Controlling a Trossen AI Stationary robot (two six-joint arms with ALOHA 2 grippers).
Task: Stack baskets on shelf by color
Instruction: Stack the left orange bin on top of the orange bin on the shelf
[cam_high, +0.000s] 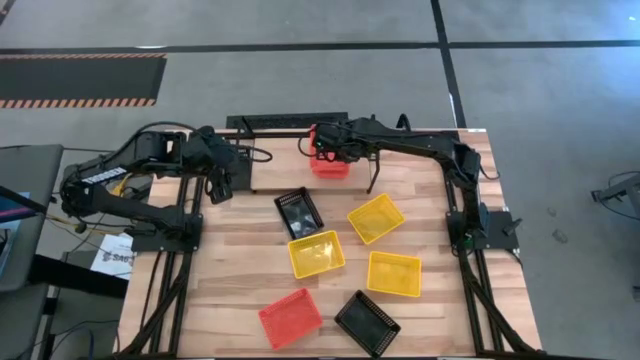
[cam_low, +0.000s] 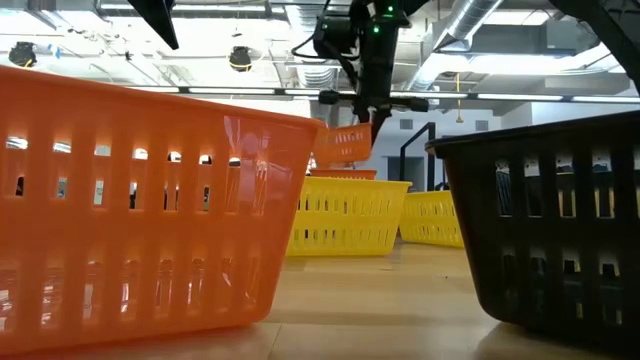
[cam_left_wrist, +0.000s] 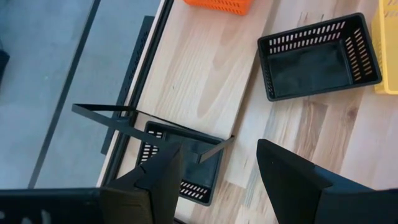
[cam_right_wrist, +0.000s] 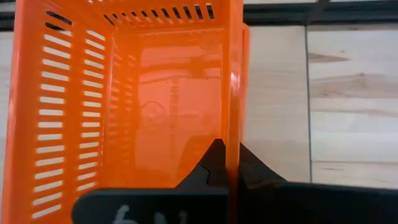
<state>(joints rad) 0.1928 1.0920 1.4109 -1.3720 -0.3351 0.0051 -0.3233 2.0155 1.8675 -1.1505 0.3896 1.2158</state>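
slotted orange plastic basket (cam_right_wrist: 124, 93) wall pinched by right gripper (cam_right_wrist: 227, 163), smooth plank shelf (cam_right_wrist: 273, 106) beneath, left gripper (cam_left_wrist: 217, 180) apart

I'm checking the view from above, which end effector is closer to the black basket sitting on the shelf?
Left. The left end effector hovers open right over the black basket on the shelf; the right end effector holds an orange basket farther along.

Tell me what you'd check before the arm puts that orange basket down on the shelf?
1. Right gripper shut on the red-orange basket wall: ok.
2. Basket lifted off the surface, seen hanging in the low view: ok.
3. Basket level: not ok, it looks tilted.
4. Basket over the shelf: ok.
5. Left gripper open, empty, above the black basket at the shelf's left end: ok.
6. Landing spot under the basket free: cannot tell.
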